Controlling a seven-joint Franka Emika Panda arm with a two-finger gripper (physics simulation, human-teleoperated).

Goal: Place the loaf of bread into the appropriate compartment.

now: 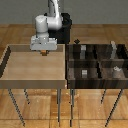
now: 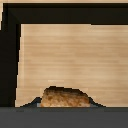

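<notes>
White end effector [image 1: 44, 51] closed on the small golden-brown loaf of bread [image 2: 64, 97], above the light tan tray [image 1: 30, 75]. Dark-brown wood-walled divided bin [image 1: 97, 62]: small grey cube [image 1: 84, 73] occupies one compartment, whitish item [image 1: 115, 69] another.

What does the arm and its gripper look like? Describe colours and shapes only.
The arm is white with rounded, bulky segments and light grey shading at the joints, rising from a black base block. The gripper hangs from a pale grey, boxy wrist housing; its fingers are small and dark. No cables or markings are discernible at this resolution.
</notes>
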